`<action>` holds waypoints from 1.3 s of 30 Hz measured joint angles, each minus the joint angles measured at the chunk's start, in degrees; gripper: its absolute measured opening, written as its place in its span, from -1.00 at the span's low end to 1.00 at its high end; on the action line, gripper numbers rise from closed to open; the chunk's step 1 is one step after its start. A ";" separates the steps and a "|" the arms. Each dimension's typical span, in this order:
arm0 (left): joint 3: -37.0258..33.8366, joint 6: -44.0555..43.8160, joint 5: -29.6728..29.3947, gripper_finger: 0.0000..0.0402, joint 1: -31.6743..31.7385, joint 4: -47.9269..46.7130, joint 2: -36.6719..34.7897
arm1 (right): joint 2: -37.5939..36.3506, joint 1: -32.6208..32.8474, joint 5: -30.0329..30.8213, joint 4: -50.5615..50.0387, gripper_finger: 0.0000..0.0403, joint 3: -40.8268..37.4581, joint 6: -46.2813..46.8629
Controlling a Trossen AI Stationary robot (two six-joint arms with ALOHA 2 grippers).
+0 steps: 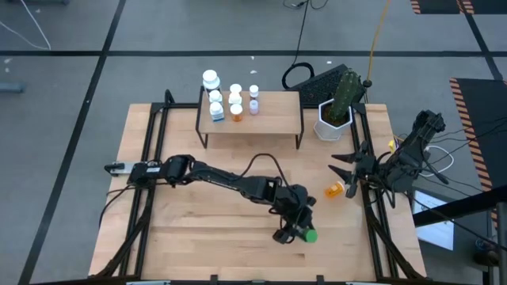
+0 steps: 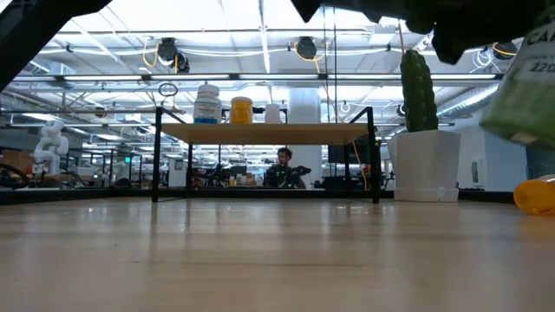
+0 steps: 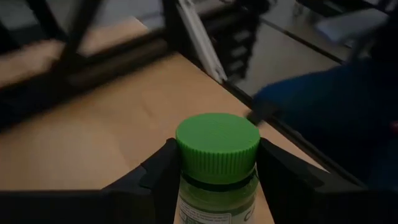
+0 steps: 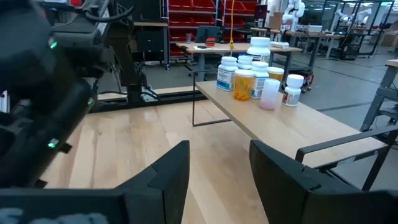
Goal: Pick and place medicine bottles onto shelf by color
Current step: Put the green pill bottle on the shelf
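my left hand [image 3: 217, 180] is clamped on the green-capped bottle [image 3: 217, 163] near the tabletop's [image 1: 198, 222] near right edge, open board all around it. my right hand [image 4: 217, 168] waits at the right edge, fingers parted on nothing, one orange bottle [image 1: 336, 189] lying just beside it. the shelf [image 1: 269, 115] at the far side carries eight bottles [image 1: 234, 100] bunched at its left end, its right half bare.

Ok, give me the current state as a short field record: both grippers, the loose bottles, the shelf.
left gripper: shut on green-capped bottle, near the table's front right
right gripper: open, empty, waiting at the right edge
orange bottle: lying on the table beside the right gripper
shelf: at the back, bottles clustered on its left half
plant pot: right of the shelf
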 joint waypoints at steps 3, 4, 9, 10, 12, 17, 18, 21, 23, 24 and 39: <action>-2.86 -0.60 0.69 -0.08 -0.05 -0.54 -1.04 | 0.00 0.00 0.00 0.05 -0.21 -0.41 0.74; -4.48 -0.85 0.61 -0.07 0.05 0.01 -1.90 | -0.02 0.00 0.00 -0.03 -0.21 -0.60 1.14; -21.04 -2.78 -2.99 -0.05 0.13 7.46 -10.82 | 0.06 0.01 0.04 1.88 -0.21 -1.53 1.48; -25.33 -3.35 -4.26 -0.05 0.11 10.66 -13.57 | 0.07 0.01 0.12 2.04 -0.21 -1.53 1.63; -33.86 -3.88 -8.05 -0.07 0.09 17.28 -19.15 | 0.09 0.02 0.24 2.15 -0.21 -1.53 1.73; -53.63 -3.79 -21.71 -0.05 1.15 28.88 -33.73 | 0.21 -0.04 0.52 3.25 -0.21 -1.53 1.73; -56.38 -3.62 -24.56 -0.04 1.66 31.32 -36.20 | 0.39 -0.04 1.18 3.68 -0.21 -1.53 1.75; -63.63 -2.72 -32.15 -0.03 4.38 35.92 -44.06 | 1.32 -0.04 2.93 5.12 -0.21 -1.56 1.09; -66.69 -2.08 -35.64 -0.03 7.42 39.76 -47.33 | 1.93 -0.07 3.46 5.55 -0.21 -1.55 0.30; -67.85 -2.04 -36.21 -0.03 9.29 40.26 -48.66 | 2.25 -0.13 3.53 5.97 -0.21 -1.55 0.10; -65.50 -0.75 -34.63 -0.01 28.62 41.53 -48.62 | 6.29 -0.50 4.65 6.76 -0.21 -1.55 1.22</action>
